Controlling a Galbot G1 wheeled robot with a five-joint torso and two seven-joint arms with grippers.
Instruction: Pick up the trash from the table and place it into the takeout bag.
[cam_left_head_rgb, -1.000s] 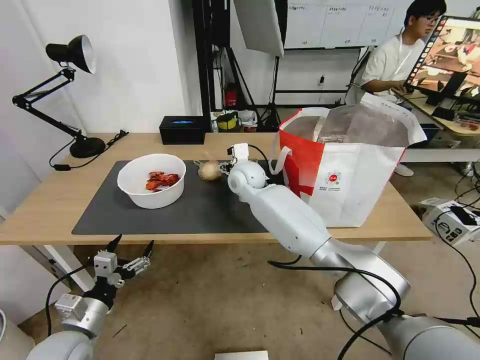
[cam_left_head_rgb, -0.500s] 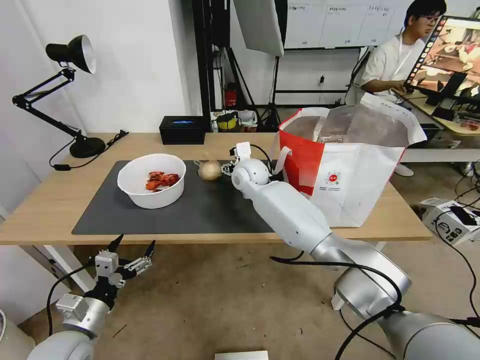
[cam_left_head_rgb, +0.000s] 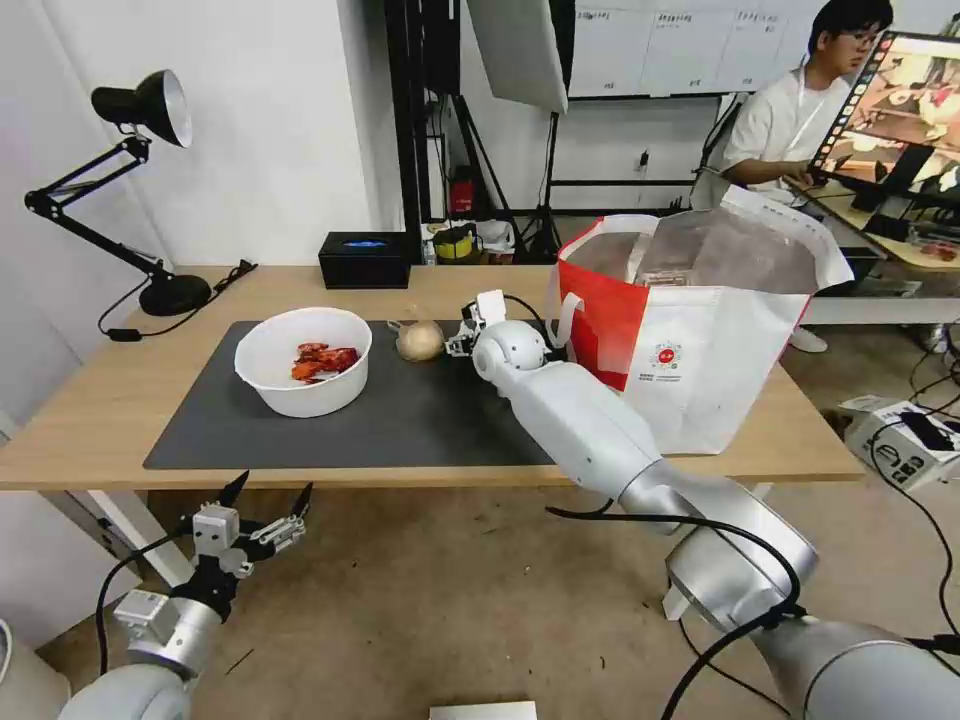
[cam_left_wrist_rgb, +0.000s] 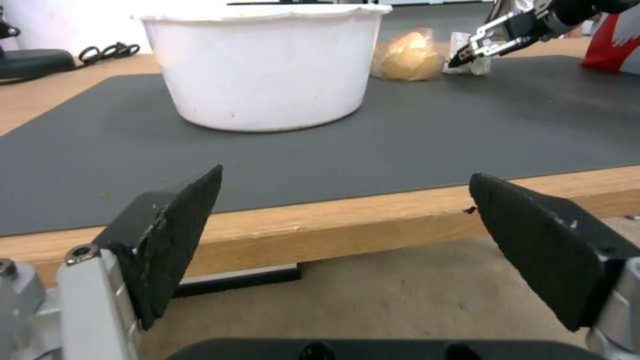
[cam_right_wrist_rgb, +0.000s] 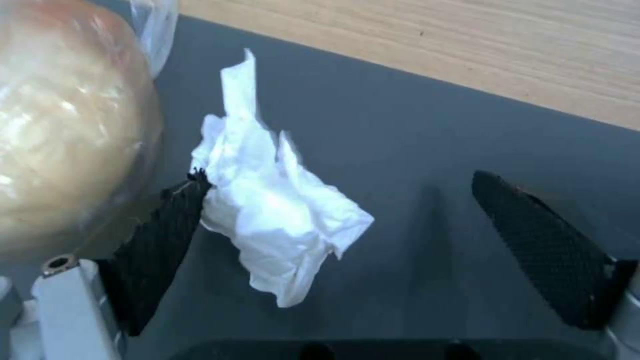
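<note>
On the dark mat of the table, a white bowl holds red shell scraps. A small clear bag with a beige lump lies to its right. My right gripper is down on the mat just right of that bag, open. In the right wrist view a crumpled white tissue lies between the pads, against one fingertip. The takeout bag stands open at the table's right end. My left gripper is held open in front of the table's front edge.
A black box sits at the table's back edge and a black desk lamp stands at the back left. A person sits at a desk with a monitor behind the bag. Boxes and cables lie on the floor at right.
My right arm has moved down, lowering the gripper beside the beige-lump bag. The left arm has barely moved.
</note>
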